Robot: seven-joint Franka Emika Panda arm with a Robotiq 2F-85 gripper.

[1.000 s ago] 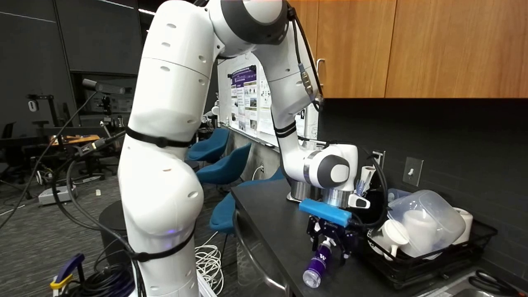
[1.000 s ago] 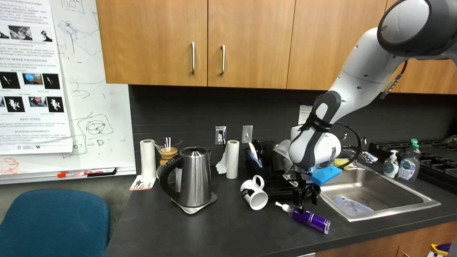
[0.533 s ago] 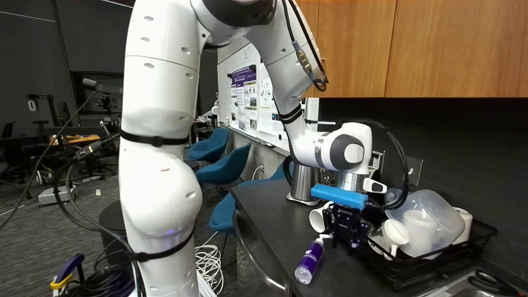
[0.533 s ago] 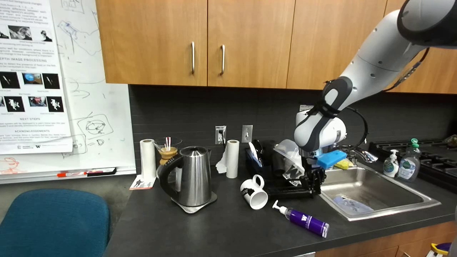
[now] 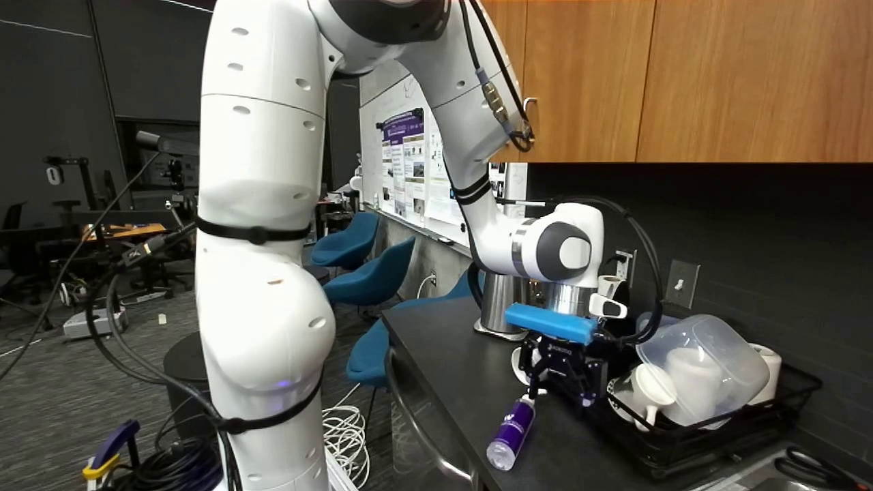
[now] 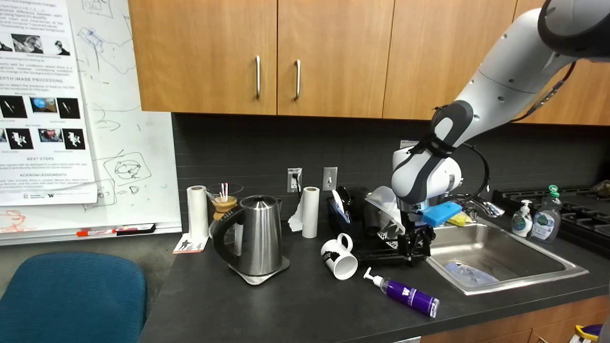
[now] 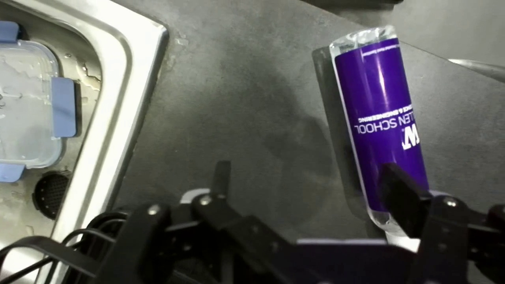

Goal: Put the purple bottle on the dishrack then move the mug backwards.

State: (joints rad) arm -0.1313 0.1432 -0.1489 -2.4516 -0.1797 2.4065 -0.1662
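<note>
Bottle (image 6: pixel 405 296) is lying on its side on the counter (image 6: pixel 286 309), in front of the rack (image 6: pixel 381 258), pump end near the mug (image 6: pixel 339 260). Long axis is running on a slant: in an exterior view the pump (image 6: pixel 374 278) is pointing up-left, mug side, and the base (image 6: pixel 432 307) is pointing down-right, toward the counter's front edge. In an exterior view the bottle (image 5: pixel 513 431) is slanting too, base low-left, pump end up-right. Wrist view: bottle is running nearly up and down, slight lean, base at top, neck at bottom, passing behind one finger (image 7: pixel 404 199); label (image 7: pixel 380 122) is facing the camera, lettering reading upside down.

Gripper (image 7: pixel 310 177) is hovering above the counter, pointing down, near the rack. Fingers are standing wide apart, bare counter showing between them; bottle is lying apart from both tips.

Mug is lying on its side between kettle (image 6: pixel 262 238) and rack, handle sticking up, mouth facing front; in an exterior view the gripper is partly hiding it. Kettle is standing upright. Rack is holding a white cup (image 5: pixel 653 389) and a tilted clear tub (image 5: pixel 726 334). Sink (image 7: pixel 112 59) is holding a clear box (image 7: pixel 27 102) with blue clips.
</note>
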